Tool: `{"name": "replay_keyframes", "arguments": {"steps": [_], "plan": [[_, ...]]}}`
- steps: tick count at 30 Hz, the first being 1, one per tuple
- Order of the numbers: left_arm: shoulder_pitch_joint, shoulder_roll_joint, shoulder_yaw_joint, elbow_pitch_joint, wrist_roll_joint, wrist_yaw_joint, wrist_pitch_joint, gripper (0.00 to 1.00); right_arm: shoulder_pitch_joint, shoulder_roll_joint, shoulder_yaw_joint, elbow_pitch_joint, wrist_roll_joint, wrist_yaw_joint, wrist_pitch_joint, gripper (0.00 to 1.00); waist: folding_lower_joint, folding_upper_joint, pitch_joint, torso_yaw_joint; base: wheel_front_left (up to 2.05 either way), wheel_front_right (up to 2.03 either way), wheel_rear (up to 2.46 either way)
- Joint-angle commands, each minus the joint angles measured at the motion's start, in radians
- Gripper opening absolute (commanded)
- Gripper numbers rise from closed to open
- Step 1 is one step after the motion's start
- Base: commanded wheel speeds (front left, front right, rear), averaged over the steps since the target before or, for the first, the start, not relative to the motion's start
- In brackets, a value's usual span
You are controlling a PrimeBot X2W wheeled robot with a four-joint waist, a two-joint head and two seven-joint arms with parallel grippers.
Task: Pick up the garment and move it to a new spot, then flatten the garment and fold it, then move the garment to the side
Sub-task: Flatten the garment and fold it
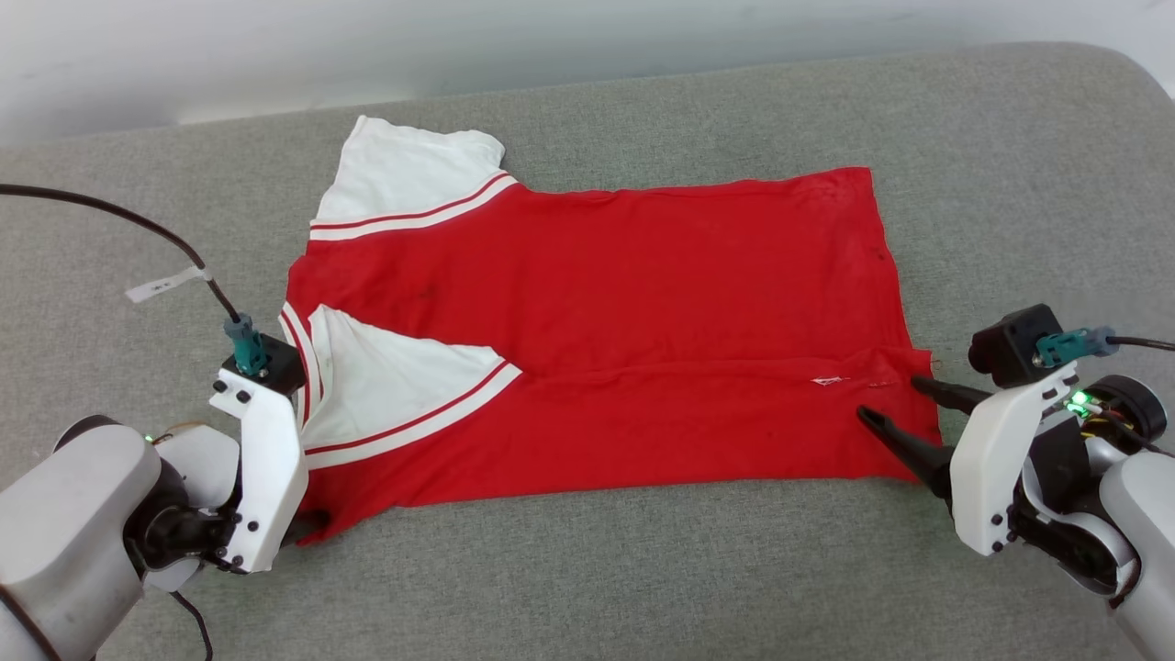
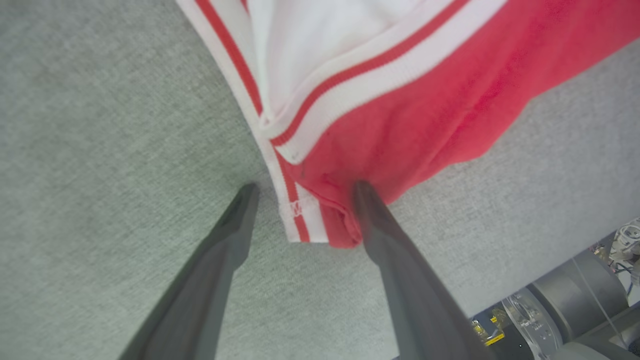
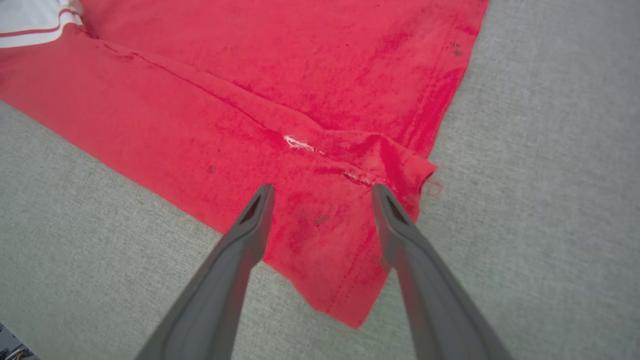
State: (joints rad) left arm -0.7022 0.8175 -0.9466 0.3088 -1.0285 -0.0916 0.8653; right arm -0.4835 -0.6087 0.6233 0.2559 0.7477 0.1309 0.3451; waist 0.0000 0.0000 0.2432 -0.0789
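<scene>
At your left, the left gripper (image 2: 305, 189) has its jaws spread astride a striped corner of the garment (image 1: 597, 321), which lies flat on the grey cushion (image 1: 643, 569), near edge folded over. Your right gripper (image 1: 890, 397) is spread over the hem corner.

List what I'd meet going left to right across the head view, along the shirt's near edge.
left gripper → folded-in white sleeve → red body of the garment → small white mark at the fold → right gripper, open over the hem corner.
</scene>
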Motion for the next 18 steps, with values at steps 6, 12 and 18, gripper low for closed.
{"name": "replay_keyframes", "arguments": {"steps": [6,12,18], "plan": [[0.021,-0.045,-0.034,0.052,0.000,-0.023,-0.027,0.00,-0.050,-0.004,0.017,0.019,0.015,0.000,-0.005,1.00,0.0000,0.0000,-0.018,-0.001,0.00,0.00,0.00],[-0.009,-0.001,-0.037,0.010,0.013,-0.034,-0.062,0.00,-0.134,-0.069,0.055,-0.010,0.021,-0.001,0.077,1.00,0.0000,0.0000,-0.047,-0.002,0.00,0.00,0.00],[-0.011,0.038,-0.044,-0.069,0.021,-0.036,-0.095,0.00,-0.228,-0.148,0.135,-0.032,0.066,-0.001,0.312,1.00,0.0000,0.0000,-0.057,0.004,0.00,0.00,0.00]]}}
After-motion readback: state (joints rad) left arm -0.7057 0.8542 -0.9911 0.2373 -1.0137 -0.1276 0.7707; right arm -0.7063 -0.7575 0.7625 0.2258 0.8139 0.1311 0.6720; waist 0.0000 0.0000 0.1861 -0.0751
